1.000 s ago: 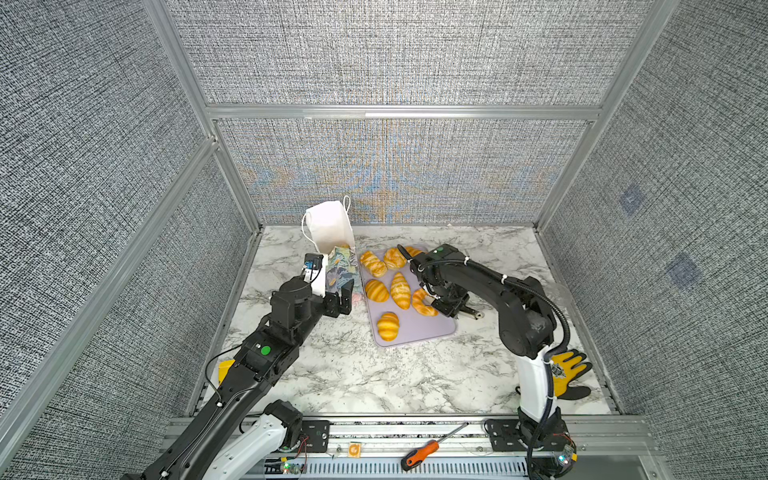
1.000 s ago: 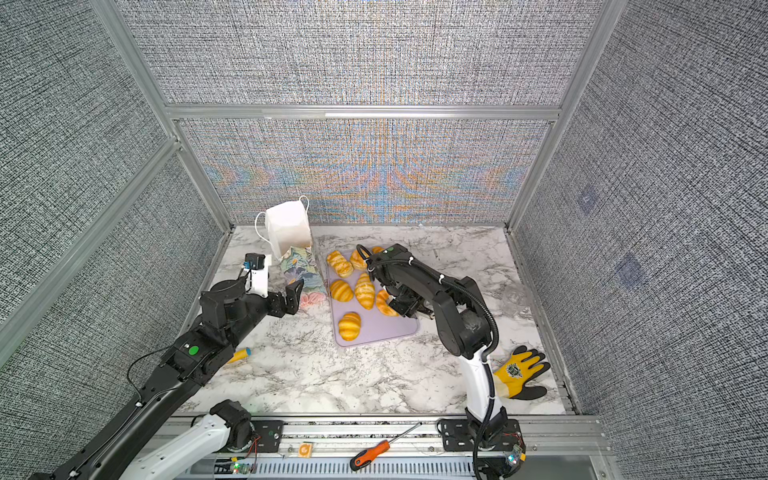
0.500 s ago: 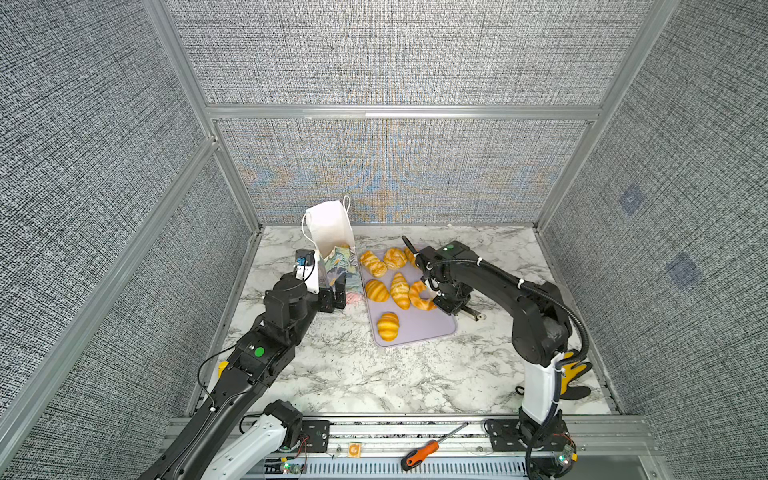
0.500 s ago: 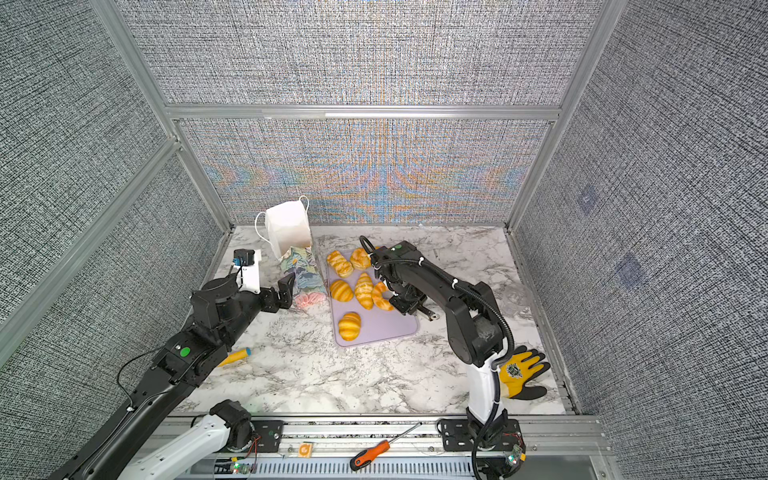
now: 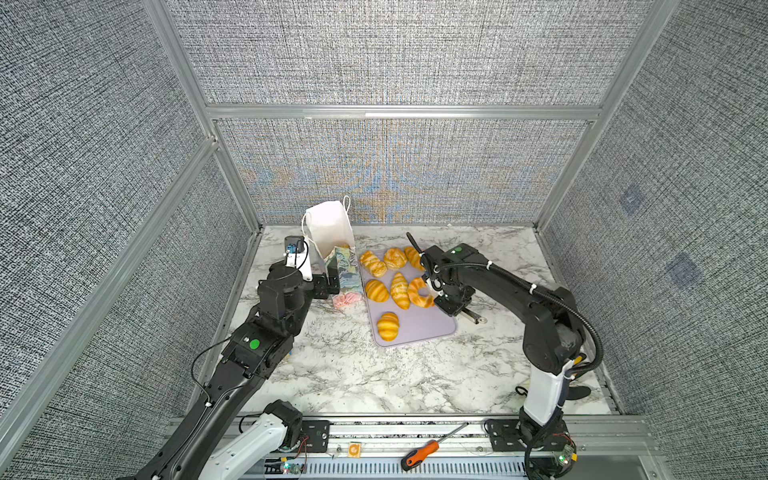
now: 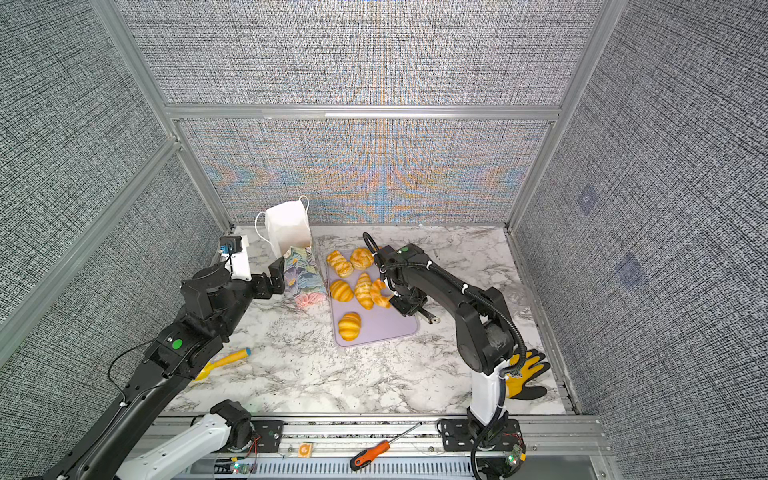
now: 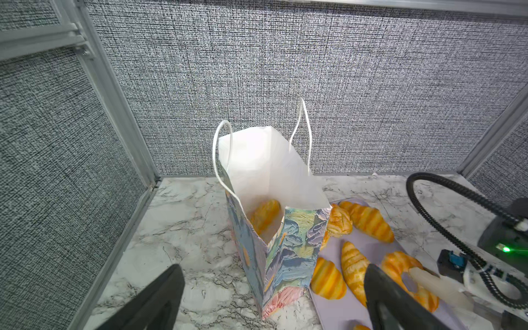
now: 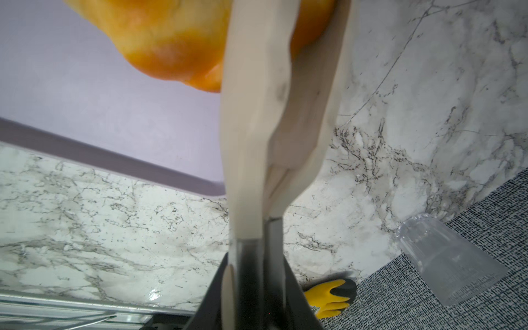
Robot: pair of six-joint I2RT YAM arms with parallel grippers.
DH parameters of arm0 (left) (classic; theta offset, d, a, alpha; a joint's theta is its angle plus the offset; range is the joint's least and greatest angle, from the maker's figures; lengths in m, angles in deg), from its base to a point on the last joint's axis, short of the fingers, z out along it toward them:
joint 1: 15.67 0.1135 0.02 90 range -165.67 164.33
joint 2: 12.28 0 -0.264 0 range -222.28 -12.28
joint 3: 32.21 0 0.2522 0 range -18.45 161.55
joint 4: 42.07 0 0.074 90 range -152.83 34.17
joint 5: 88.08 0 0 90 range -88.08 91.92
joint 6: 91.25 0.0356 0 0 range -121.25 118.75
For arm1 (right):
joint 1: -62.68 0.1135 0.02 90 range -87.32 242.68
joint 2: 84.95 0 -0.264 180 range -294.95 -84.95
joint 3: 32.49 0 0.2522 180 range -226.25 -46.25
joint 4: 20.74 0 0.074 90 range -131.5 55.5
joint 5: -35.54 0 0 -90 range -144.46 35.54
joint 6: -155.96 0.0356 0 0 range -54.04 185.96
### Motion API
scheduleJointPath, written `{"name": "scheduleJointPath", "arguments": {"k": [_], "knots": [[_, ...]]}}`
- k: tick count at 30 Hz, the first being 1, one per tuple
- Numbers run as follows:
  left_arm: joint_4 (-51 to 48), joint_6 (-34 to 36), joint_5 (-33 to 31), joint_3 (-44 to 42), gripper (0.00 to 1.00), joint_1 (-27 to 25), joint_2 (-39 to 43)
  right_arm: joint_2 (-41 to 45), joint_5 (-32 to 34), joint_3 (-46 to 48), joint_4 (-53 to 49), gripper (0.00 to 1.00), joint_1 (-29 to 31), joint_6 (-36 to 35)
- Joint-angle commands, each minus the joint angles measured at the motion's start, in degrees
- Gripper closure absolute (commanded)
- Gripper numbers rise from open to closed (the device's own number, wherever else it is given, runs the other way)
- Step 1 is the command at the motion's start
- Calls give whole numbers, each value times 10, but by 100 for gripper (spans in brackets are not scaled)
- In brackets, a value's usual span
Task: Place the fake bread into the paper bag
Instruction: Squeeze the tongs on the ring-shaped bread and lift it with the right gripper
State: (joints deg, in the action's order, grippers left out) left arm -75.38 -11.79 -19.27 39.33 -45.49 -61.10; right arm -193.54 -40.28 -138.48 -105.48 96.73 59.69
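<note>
The marble counter (image 5: 374, 374) carries the paper bag (image 5: 332, 226), standing upright, with the lilac tray (image 5: 419, 328) just beside it. Most of the fake bread (image 5: 377, 289) lies on the tray; one piece sits inside the bag. The left gripper (image 7: 273, 270) hovers by the bag, jaws wide apart. The right gripper (image 5: 433, 293) holds a pair of tongs, their tips at the ring-shaped pastry (image 5: 419, 293).

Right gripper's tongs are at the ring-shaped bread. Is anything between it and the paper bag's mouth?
Only low things: two croissants lie on the lilac tray between the ring-shaped bread and the paper bag; a lifted carry should clear them. The bag's mouth is open; the left gripper sits low beside it, not over it.
</note>
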Motion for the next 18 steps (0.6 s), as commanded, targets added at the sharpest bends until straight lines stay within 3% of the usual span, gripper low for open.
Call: {"name": "scheduleJointPath", "arguments": {"k": [1, 11, 18], "knots": [[-27, -2, -15, 13, 1, 9, -7, 14, -20, -1, 15, 76, -1, 8], [-41, -13, 107, 45, 1, 117, -50, 60, -52, -6, 32, 77, 20, 44], [-44, -14, 125, 58, 1, 150, -68, 92, -65, -18, 46, 77, 34, 64]]}}
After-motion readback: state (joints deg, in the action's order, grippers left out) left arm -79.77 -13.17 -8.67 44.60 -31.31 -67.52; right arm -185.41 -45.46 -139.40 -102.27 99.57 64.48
